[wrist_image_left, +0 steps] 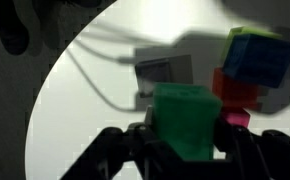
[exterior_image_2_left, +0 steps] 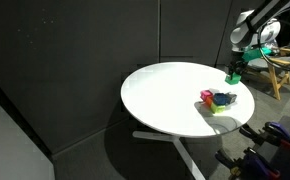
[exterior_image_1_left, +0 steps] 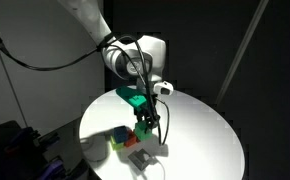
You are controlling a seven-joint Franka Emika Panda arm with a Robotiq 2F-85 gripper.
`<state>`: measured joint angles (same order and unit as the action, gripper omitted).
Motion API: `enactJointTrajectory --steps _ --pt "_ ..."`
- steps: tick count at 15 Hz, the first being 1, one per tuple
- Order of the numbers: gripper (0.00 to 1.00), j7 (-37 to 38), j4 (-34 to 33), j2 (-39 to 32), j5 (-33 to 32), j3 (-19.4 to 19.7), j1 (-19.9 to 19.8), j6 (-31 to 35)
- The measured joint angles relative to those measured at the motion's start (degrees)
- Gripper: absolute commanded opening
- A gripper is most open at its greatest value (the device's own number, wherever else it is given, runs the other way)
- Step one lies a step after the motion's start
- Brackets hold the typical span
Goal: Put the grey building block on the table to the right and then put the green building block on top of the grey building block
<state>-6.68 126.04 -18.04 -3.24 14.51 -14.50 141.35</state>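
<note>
From my console the first half of the job looks done. In the wrist view the grey building block [wrist_image_left: 165, 72] sits by itself on bare white bench [exterior_image_2_left: 165, 95], apart from the leftover pile, where a blue block [wrist_image_left: 260, 58] is stacked on a lime-green block with a red block [wrist_image_left: 235, 90] and a pink block [wrist_image_left: 235, 118] at its foot. I can't confirm from these views whether that spot counts as the right side. The second half is under way: my end effector [wrist_image_left: 185, 140] is clamped on the green building block [wrist_image_left: 188, 118], one finger on each flank. In an exterior view the green cube [exterior_image_2_left: 232, 77] hangs beneath the wrist near the bench edge, just beyond the pile, and looks clear of the surface. Through the wrist camera the green cube overlaps only the near edge of the grey one, so I judge it is not yet centred over it. What's left is to carry the green over the grey, square the faces, lower until they touch, and release. The stack of coloured blocks stands close beside the grey block, so I'd watch the fingers on the way down.
</note>
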Motion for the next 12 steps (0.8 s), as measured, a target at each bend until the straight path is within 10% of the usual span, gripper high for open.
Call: enactJointTrajectory --steps 12 --pt "0.28 -5.2 0.0 -4.9 -6.5 0.0 -0.5 3.5"
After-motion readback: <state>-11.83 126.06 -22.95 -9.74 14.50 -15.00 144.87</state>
